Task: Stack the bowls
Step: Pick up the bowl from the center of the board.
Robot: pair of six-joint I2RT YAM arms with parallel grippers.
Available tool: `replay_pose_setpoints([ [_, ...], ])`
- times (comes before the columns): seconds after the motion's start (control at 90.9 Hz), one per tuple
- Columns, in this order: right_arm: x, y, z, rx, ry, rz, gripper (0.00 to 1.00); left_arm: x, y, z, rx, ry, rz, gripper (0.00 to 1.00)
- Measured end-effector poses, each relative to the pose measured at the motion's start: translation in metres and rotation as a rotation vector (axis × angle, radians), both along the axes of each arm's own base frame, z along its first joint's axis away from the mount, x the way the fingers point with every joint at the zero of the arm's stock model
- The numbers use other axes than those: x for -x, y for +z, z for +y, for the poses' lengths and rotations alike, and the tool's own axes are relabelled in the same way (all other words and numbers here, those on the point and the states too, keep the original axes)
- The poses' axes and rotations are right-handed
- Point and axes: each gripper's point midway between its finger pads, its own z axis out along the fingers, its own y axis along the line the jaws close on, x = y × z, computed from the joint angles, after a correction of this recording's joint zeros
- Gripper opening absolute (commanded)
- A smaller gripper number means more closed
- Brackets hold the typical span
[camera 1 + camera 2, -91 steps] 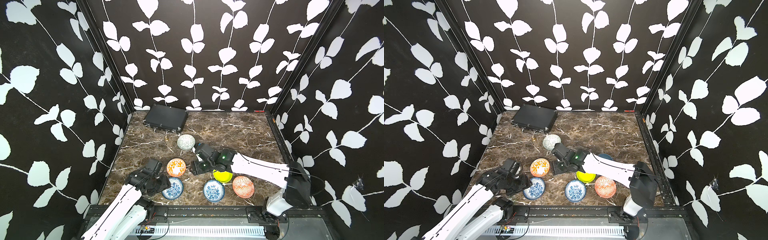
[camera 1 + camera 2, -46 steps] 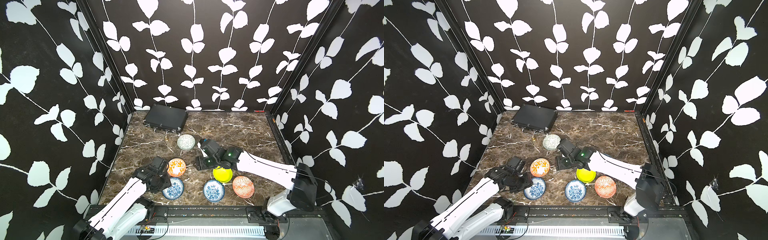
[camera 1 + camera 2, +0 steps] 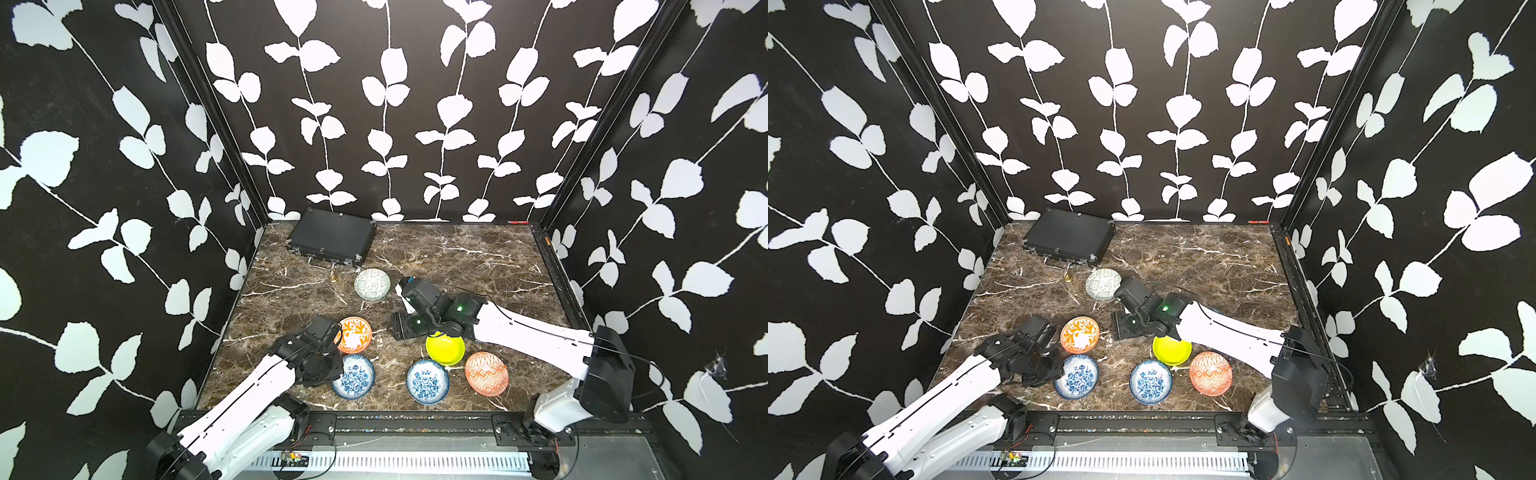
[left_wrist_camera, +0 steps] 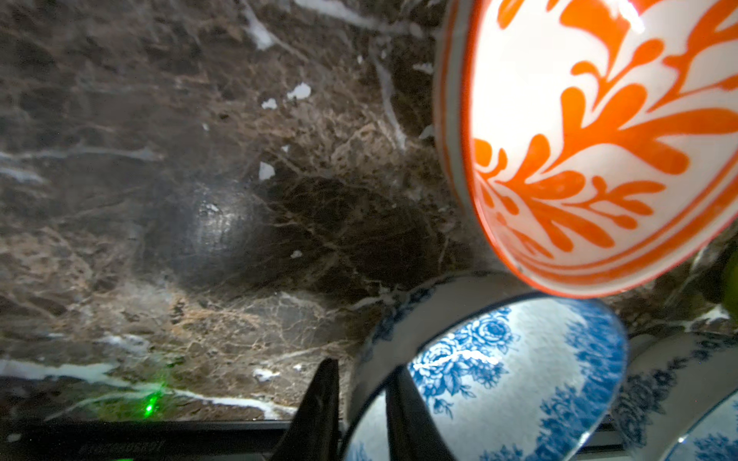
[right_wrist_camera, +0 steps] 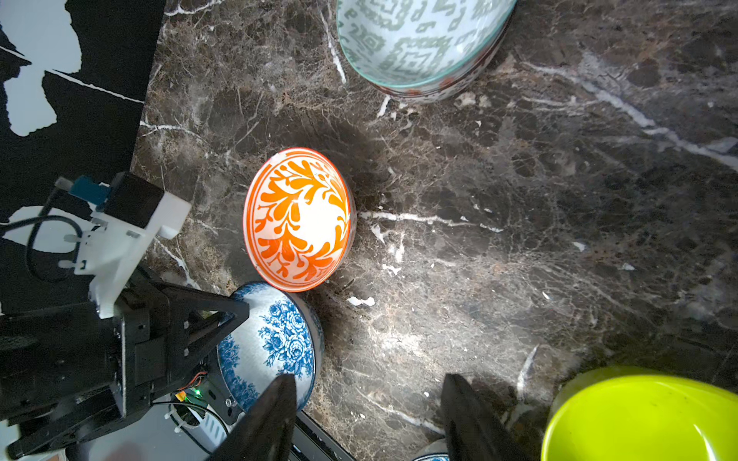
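Pinching rim of blue-floral bowl: left gripper, fingers closed on it, front-left, just beside orange-leaf bowl. Right gripper fingers apart, empty, near yellow bowl. Bowls hold nothing. Pale patterned bowl nested in another. Marble tabletop; black case at back; leaf-print walls.

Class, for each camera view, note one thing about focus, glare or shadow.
Left wrist view: the orange-patterned bowl looms close and soft, glare streaks the blue-floral bowl. Right wrist view: crisp, with a shadow beside the orange-patterned bowl. Both top views: evenly lit.
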Motion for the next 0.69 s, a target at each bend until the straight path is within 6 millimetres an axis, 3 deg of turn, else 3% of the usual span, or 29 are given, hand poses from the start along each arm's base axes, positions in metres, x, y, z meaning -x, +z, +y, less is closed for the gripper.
replay_pose_setpoints([
  [0.341,-0.005,-0.001,-0.005,0.008,-0.011,0.0,0.6,0.002,0.004,-0.007,0.024,-0.036,-0.02,0.0],
  [0.693,-0.006,0.0,-0.01,0.019,-0.011,0.0,0.62,0.004,0.021,-0.014,0.053,-0.09,-0.083,0.0],
])
